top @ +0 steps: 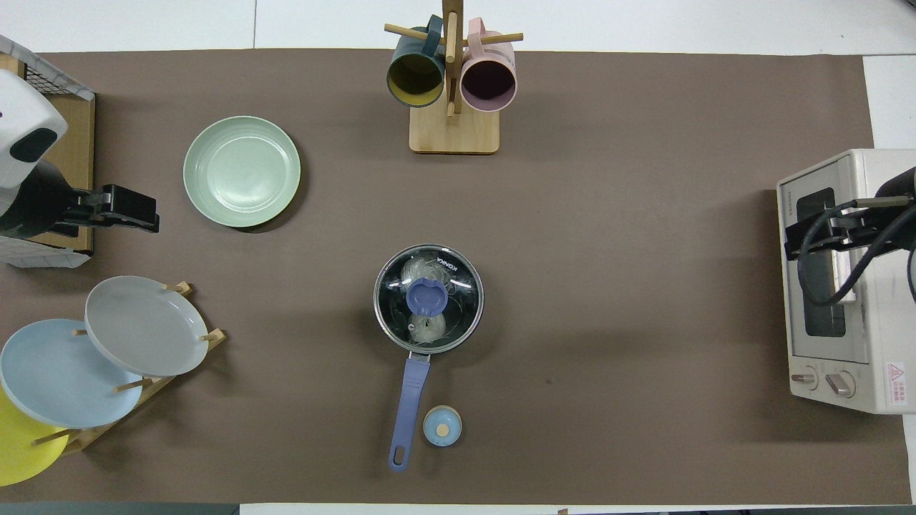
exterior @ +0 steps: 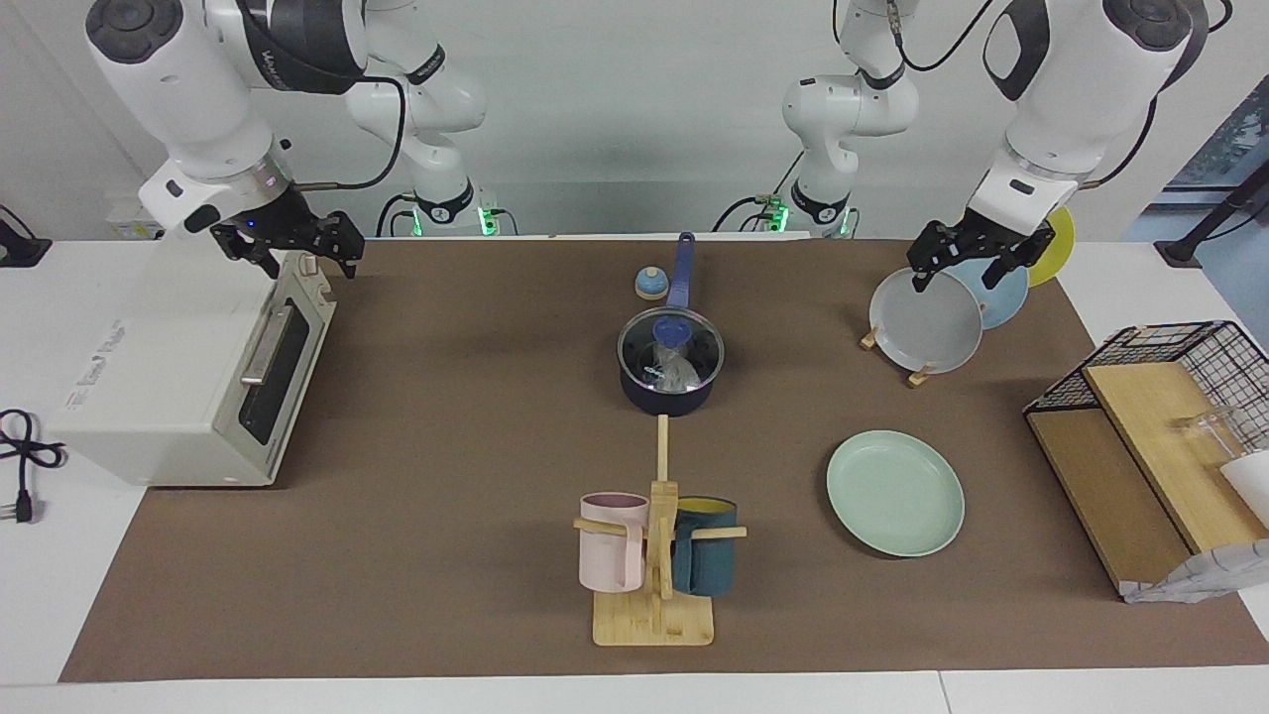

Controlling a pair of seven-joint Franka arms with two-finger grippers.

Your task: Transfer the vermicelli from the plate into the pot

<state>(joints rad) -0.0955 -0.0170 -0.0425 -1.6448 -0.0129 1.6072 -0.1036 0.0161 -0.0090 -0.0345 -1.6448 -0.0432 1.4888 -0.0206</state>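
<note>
The dark pot [exterior: 666, 397] [top: 383, 315] stands mid-table with its long blue handle [top: 409, 404] pointing toward the robots. A glass lid with a blue knob [top: 427, 297] covers it. Through the lid the whitish vermicelli [top: 421, 270] [exterior: 676, 374] shows inside the pot. The pale mint-green plate [exterior: 895, 493] [top: 242, 172] lies bare, farther from the robots and toward the left arm's end. My left gripper [exterior: 957, 278] [top: 147, 214] hangs open over the plate rack, holding nothing. My right gripper [exterior: 315, 266] [top: 793, 244] hangs open over the toaster oven, also holding nothing.
A white toaster oven [exterior: 188, 367] sits at the right arm's end. A wooden mug tree [exterior: 654, 555] holds a pink and a teal mug. A rack [top: 143, 383] holds grey, blue and yellow plates. A wire basket [exterior: 1170, 342] holds wooden boards. A small blue round piece [top: 442, 426] lies beside the pot's handle.
</note>
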